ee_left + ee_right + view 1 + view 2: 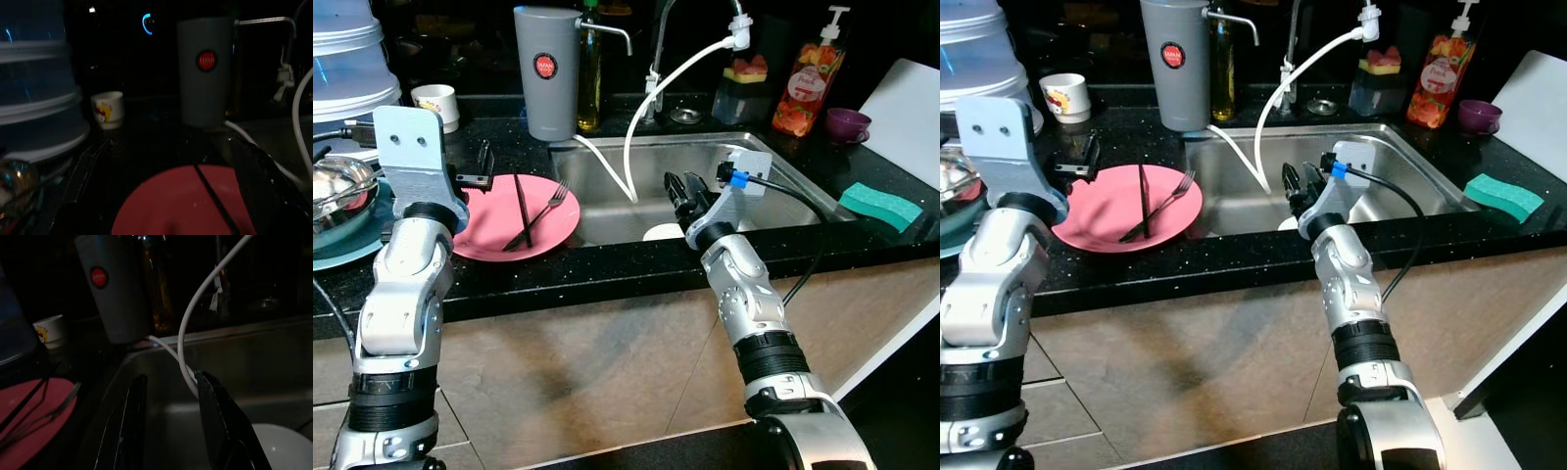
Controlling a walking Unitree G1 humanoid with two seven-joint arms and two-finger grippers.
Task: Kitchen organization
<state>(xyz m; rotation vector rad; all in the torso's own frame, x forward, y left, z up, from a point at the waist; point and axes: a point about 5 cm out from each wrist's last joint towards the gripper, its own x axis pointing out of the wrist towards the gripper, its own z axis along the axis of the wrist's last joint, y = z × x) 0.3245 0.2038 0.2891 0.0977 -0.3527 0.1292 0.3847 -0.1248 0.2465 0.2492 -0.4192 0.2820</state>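
Observation:
A pink plate (489, 233) lies on the black counter left of the sink, with a fork (545, 209) and a dark chopstick (522, 211) resting on it. My left gripper (484, 163) hovers at the plate's far left rim, open and holding nothing; the left wrist view looks between its fingers (266, 169) over the plate (181, 200). My right gripper (680, 184) is open above the steel sink (783, 166), with nothing between its fingers (217, 421). A white dish (663, 232) lies in the sink just below it.
A grey jug (546, 69) and a white hose (646, 108) stand behind the sink. A small mug (435, 103), stacked containers (347, 54) and a metal bowl (337, 191) crowd the left. A soap bottle (808, 83), purple cup (847, 122) and green sponge (879, 204) sit to the right.

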